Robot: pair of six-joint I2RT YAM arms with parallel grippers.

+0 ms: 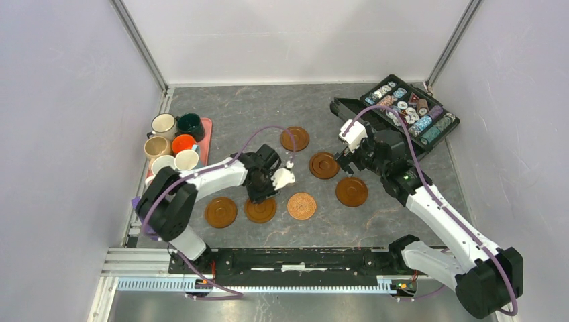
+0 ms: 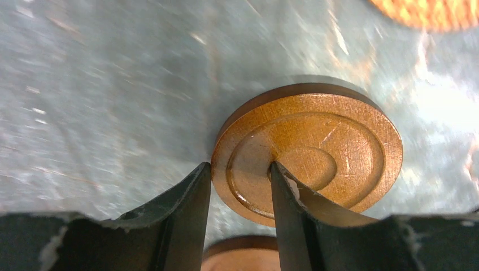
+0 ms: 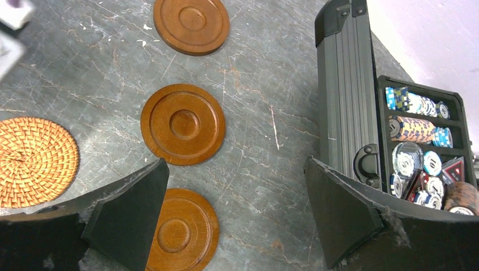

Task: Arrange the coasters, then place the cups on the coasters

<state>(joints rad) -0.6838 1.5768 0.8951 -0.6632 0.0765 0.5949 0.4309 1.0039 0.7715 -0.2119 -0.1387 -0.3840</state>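
Left gripper (image 2: 242,165): jaws straddle the rim of a brown coaster (image 2: 316,158) on the tabletop (image 2: 101,101); a firm clench cannot be told. Woven coaster (image 1: 301,206) lies at its 3 o'clock. Right gripper (image 3: 234,162): jaws released, empty.

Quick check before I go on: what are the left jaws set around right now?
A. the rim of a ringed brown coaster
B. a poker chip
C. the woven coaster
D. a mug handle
A: in the left wrist view the left jaws straddle the rim of a ringed brown coaster, one outside its edge and one over its centre, while the woven coaster lies apart at the top.
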